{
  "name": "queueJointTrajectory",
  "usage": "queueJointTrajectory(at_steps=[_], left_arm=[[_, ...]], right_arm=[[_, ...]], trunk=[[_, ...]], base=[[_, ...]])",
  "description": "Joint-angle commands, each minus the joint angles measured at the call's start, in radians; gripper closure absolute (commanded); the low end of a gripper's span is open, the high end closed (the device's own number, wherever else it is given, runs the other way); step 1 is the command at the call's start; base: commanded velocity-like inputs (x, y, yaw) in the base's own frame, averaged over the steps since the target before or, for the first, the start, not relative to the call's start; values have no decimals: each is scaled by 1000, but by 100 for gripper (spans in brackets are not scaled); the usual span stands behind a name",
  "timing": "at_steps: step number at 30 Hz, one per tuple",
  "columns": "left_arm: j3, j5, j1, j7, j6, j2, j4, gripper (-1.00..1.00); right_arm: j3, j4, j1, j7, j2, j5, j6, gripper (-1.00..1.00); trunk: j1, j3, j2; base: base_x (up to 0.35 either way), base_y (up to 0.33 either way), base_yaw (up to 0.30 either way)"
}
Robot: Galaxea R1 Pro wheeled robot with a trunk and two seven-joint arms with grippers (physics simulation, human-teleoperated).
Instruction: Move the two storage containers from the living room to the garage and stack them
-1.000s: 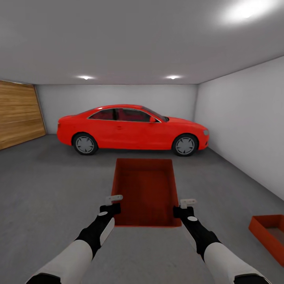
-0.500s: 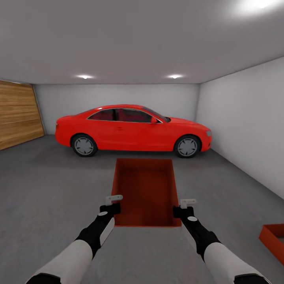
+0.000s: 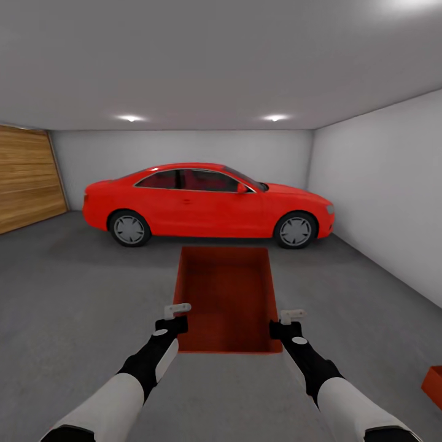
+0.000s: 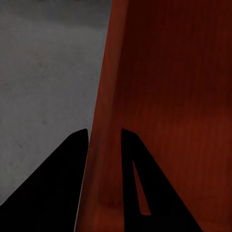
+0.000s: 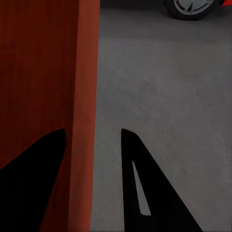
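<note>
Robot's in garage w/ one container (image 3: 228, 294) carried, left gripper (image 3: 178, 312) & right gripper (image 3: 291, 318) each pinching a side wall; 2nd container (image 3: 434, 385) sits on floor (image 3: 73, 288) at right, so stacking's left.

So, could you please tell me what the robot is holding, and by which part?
A storage container: the left gripper straddles one side wall, the right gripper the opposite wall.

I hold one orange-red bin (image 3: 228, 298) level out in front of me, open side up, above the grey concrete floor (image 3: 73, 288) of the garage. The other bin (image 3: 433, 385) sits on the floor far to my right, only its corner showing.
</note>
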Motion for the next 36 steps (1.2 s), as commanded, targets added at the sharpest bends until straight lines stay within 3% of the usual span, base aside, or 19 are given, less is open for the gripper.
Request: queueJointTrajectory(at_steps=[1,16,36], left_arm=[[31,-3,0,58,7,23,-3,100],[31,-2,0,57,7,23,-2,100],[31,-2,0,58,1,23,-3,100]], right_arm=[[-69,-2,-1,-16,-8,9,1,100],[-69,-2,-1,-17,-10,9,2,100],[-69,-1,-1,-18,-9,8,4,100]], trunk=[[1,0,-1],[1,0,-1],[1,0,-1]], base=[[321,75,0],[322,25,-11],[322,0,-276]])
